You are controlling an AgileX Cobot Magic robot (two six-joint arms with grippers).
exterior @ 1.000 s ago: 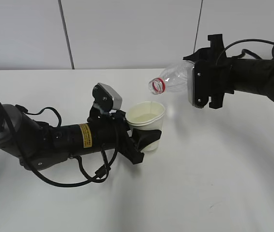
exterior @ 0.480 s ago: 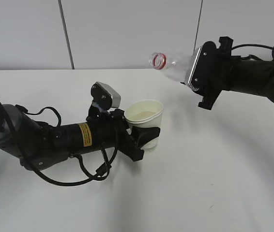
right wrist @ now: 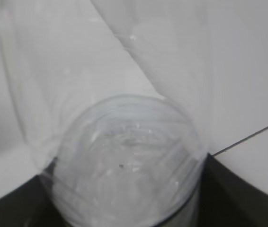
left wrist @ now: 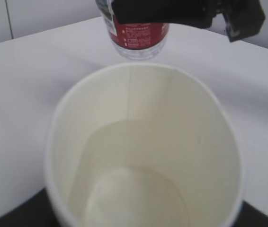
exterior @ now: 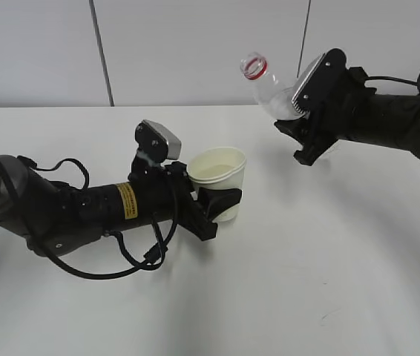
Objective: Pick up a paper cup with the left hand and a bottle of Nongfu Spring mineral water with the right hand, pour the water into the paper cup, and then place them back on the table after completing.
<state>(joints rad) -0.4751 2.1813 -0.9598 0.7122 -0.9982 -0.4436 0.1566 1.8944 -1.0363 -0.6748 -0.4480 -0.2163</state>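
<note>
My left hand (exterior: 214, 208), the arm with the yellow sticker, is shut on a white paper cup (exterior: 218, 178) held upright just above the table (exterior: 329, 282). The cup fills the left wrist view (left wrist: 143, 146), with clear water (left wrist: 134, 156) in its bottom. My right hand (exterior: 310, 122) is shut on a clear plastic bottle (exterior: 269, 89) with a red neck ring, capless, tilted mouth up to the left, above and right of the cup. The bottle's red label shows in the left wrist view (left wrist: 136, 30). The bottle fills the right wrist view (right wrist: 124, 161).
A grey wall (exterior: 195, 44) with vertical seams stands behind the table's far edge. Loose black cables (exterior: 139, 256) hang from the left arm onto the tabletop.
My right hand has rotated the bottle from lying mouth-down over the cup to mouth-up. The cup has shifted slightly left.
</note>
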